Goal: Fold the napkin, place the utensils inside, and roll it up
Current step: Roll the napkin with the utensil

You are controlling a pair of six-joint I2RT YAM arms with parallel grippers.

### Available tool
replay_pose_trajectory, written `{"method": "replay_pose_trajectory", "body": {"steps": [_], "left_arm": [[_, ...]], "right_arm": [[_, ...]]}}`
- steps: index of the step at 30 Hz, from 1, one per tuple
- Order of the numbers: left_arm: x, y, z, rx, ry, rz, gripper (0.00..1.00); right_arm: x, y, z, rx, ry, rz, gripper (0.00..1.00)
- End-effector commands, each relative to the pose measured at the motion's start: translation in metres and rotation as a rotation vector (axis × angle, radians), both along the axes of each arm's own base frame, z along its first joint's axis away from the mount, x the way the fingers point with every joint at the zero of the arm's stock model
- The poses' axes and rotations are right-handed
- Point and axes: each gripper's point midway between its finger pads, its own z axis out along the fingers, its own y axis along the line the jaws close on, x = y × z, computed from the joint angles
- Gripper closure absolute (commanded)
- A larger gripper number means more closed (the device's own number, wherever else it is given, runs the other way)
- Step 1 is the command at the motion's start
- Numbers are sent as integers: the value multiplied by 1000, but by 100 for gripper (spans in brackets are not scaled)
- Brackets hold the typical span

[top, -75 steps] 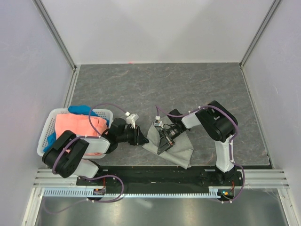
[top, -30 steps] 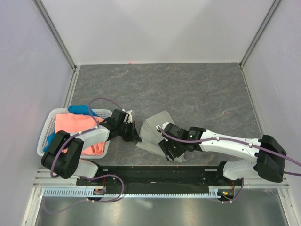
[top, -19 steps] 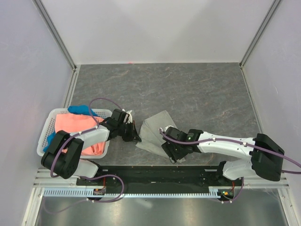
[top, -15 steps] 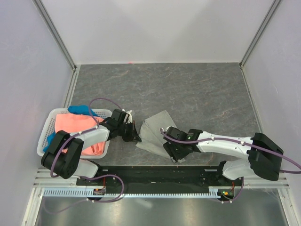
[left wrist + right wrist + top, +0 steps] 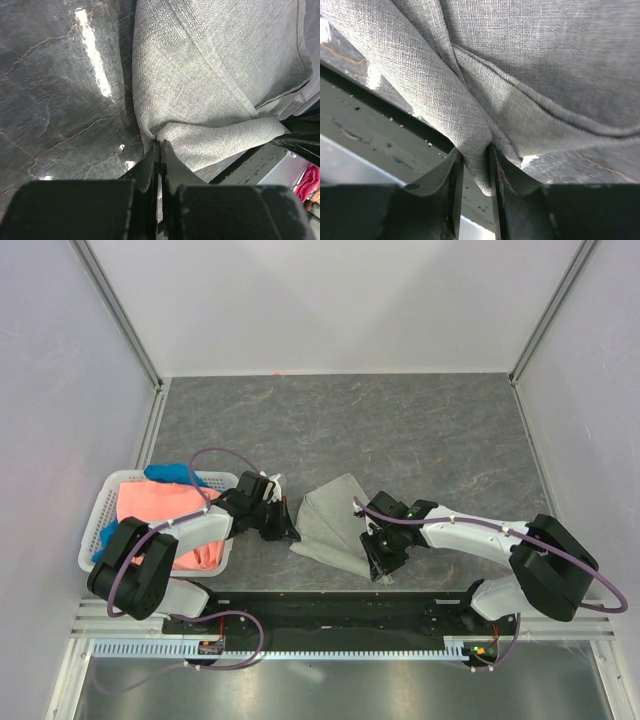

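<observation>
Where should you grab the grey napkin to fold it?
By its thin edges, coming in low from outside. The napkin lies mostly flat, so only an edge or corner fits between jaws. The left gripper pinches one; the right gripper is part open around another.

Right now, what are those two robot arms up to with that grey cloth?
Both arms are working on the napkin, which lies partly folded on the table near its front edge. The left gripper pinches its left edge; the right gripper is part open around a bunched fold at its near side. No utensil shows in any view, so it looks like the folding stage.
</observation>
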Motion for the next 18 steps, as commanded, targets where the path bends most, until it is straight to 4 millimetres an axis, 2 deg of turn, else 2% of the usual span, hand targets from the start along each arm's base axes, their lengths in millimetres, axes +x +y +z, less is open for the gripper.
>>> {"method": "replay_pose_trajectory", "body": {"steps": [1,5,7,9,10,11,14,15,18], "left_arm": [[4,8,-5,52,-9,-5,98],[2,8,-9,58,3,-5,98],[2,8,-10,58,8,-6,98],[3,7,-9,53,6,-12,98],[2,7,-10,54,11,-11,98],[2,7,-10,55,14,-11,98],[0,6,-13,56,26,-18,98],[0,7,-13,56,30,-17,98],[-1,7,-14,58,36,-17,98]], "right_arm": [[-26,-6,-9,34,182,-4,69],[-26,-18,-20,-6,215,-54,71],[-21,-17,-15,-2,200,-63,69],[-3,-12,-2,4,129,-61,61],[-1,-16,4,-22,115,-59,58],[17,-13,16,-28,45,-56,50],[31,-13,40,-43,-25,-37,36],[45,-7,56,-26,-95,-27,34],[63,2,82,-12,-231,16,30]]}}
